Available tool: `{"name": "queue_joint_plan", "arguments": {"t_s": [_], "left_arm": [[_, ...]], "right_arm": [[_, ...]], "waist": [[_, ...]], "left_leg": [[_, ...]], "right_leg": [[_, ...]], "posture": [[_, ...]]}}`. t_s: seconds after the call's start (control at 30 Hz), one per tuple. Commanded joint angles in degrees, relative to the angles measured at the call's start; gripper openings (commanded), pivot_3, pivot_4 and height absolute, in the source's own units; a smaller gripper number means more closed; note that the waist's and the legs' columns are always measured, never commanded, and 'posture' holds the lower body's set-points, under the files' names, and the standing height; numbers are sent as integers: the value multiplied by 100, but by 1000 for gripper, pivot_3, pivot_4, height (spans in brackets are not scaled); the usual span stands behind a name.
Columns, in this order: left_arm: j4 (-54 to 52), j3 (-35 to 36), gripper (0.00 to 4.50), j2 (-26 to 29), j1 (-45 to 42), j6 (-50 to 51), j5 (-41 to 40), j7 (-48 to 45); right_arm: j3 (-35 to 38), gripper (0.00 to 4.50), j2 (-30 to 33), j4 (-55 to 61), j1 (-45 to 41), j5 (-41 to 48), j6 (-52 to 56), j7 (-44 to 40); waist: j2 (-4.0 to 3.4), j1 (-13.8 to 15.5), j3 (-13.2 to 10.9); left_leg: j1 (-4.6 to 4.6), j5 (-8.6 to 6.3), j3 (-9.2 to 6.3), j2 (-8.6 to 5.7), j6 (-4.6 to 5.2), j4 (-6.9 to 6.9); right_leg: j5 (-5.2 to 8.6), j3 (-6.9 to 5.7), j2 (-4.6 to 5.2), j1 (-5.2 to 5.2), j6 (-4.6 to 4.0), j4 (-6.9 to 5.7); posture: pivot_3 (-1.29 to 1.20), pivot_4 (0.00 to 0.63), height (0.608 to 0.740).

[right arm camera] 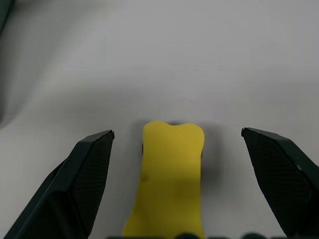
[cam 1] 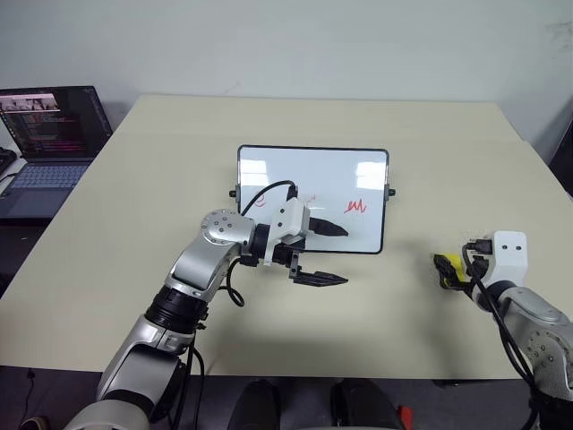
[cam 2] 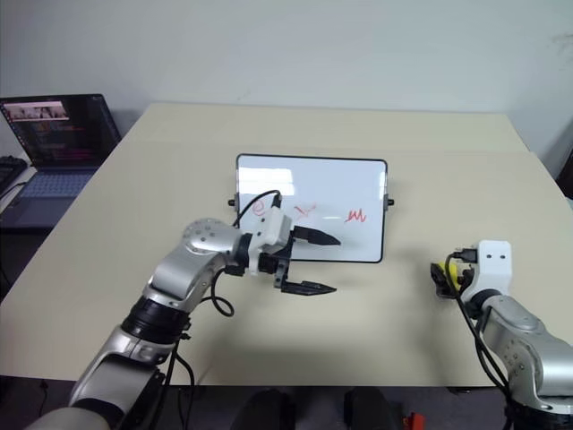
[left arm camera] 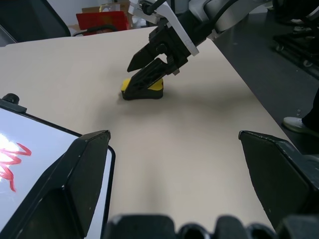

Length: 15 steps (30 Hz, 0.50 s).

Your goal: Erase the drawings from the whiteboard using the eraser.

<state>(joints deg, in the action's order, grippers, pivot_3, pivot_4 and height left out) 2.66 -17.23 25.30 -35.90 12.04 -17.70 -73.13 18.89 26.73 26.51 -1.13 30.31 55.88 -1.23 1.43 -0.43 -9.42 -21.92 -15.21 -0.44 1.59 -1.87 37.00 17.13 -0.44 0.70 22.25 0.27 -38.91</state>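
The whiteboard [cam 1: 313,170] stands propped up in the middle of the table. On it are the red drawings: a loop [cam 1: 260,202], a cross [cam 2: 305,211] partly behind my left gripper, and a zigzag [cam 1: 356,207]. My left gripper [cam 1: 327,254] is open and hovers in front of the board's lower edge, pointing right, holding nothing. The yellow eraser [right arm camera: 172,174] with a dark underside lies on the table to the board's right. My right gripper [right arm camera: 177,133] is open and low over it, one finger on each side and neither touching. The left wrist view shows that gripper [left arm camera: 132,79] astride the eraser [left arm camera: 155,85].
An open laptop [cam 1: 49,143] sits on a lower surface beyond the table's left edge. The table's right edge runs close to my right arm. Bare beige tabletop [cam 1: 403,134] surrounds the board.
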Motion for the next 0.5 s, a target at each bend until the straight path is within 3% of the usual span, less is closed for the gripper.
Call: {"name": "queue_joint_plan", "arguments": {"t_s": [0.03,0.13,0.27,0.5], "left_arm": [[-183,63,4500,-36,19,-99,-8,50],[-178,66,4500,-42,22,-108,-4,45],[-170,71,4500,-52,21,-113,3,54],[-195,61,4500,-38,69,-112,17,86]], "right_arm": [[48,4479,-20,68,-56,-87,-28,-60],[55,4479,-51,54,-59,-117,-11,-83],[60,3370,-110,26,-46,-161,11,-122],[-9,976,-213,3,-21,-268,33,-199]], "waist": [[0,-1,0],[0,-1,0],[0,-2,0],[0,-3,0]], "left_leg": [[0,0,0,0,0,0],[0,0,-1,0,0,0],[0,0,-1,0,0,0],[1,0,-1,0,0,0]], "right_leg": [[0,0,0,0,0,0],[0,-1,0,0,0,0],[0,-1,0,0,0,0],[-1,0,0,-1,-1,0]], "posture": [[0,150,740],[0,150,740],[0,150,740],[0,150,740]]}}
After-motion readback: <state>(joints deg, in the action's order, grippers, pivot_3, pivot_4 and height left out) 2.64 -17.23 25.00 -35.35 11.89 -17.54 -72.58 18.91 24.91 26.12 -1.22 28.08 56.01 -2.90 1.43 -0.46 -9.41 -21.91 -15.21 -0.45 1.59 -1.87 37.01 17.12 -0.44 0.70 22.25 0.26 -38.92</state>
